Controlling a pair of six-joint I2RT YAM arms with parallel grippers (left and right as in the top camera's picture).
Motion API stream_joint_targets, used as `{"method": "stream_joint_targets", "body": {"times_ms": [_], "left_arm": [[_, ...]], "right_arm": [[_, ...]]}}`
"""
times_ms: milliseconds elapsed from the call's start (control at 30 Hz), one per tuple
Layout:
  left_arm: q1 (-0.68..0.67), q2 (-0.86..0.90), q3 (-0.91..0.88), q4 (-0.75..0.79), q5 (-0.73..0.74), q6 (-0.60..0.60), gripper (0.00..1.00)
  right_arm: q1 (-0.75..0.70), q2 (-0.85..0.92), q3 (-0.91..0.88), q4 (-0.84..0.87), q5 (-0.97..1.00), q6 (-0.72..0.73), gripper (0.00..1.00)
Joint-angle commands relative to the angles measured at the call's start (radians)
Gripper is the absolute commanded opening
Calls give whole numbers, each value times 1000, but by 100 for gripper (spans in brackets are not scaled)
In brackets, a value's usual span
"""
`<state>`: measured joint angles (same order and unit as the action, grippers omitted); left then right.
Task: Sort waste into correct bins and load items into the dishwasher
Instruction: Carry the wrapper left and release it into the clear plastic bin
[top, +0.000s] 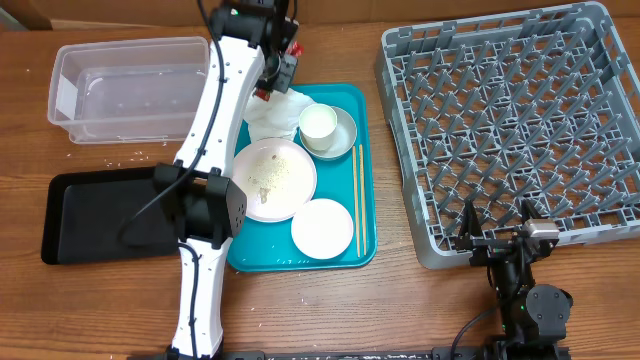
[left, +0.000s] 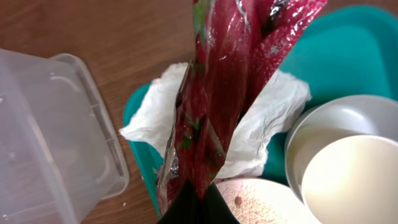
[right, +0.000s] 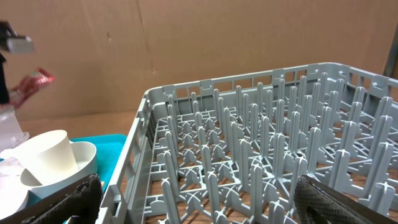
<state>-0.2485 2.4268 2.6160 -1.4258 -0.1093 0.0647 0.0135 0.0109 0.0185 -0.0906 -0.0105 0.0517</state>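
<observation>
Red shiny wrapper (left: 211, 93), print too blurred to read, covers part of the crumpled napkin (left: 277, 112); the left gripper (left: 196, 208) clamps it, fingertips cut off below, while the right gripper (right: 205, 200) has its fingers spread apart.

No readable text, no labels, no numbers (wrapper (left: 211, 112) print blurred)

Worktop (top: 100, 310): brown wood-grain surface, mid-tone, running out past every edge of the overhead view but the top. Behind it stands a plain tan panel (right: 186, 43), probably cardboard, with a faint vertical crease. Light even and diffuse; shadows soft.
</observation>
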Motion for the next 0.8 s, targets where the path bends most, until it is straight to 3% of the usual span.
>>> {"method": "stream_joint_targets", "body": {"times_ms": [0,133,300,567,767], "left_arm": [[34,-6,98,-11,2,-89,4],[100,-6,154,-6,2,-269,4],[233,-6,162,-7,27,-589,4],[409,-6,162,23,119,-879,4],[474,-6,159,-5,155,-999,4]], "right_arm": [[-3,-8,-10,6,10,-3,100],[-3,-8,-10,6,10,-3,100],[-3,-8,-10,6,10,-3,100],[-3,-8,-10,6,10,-3,100],[-3,-8,-10,6,10,-3,100]]}}
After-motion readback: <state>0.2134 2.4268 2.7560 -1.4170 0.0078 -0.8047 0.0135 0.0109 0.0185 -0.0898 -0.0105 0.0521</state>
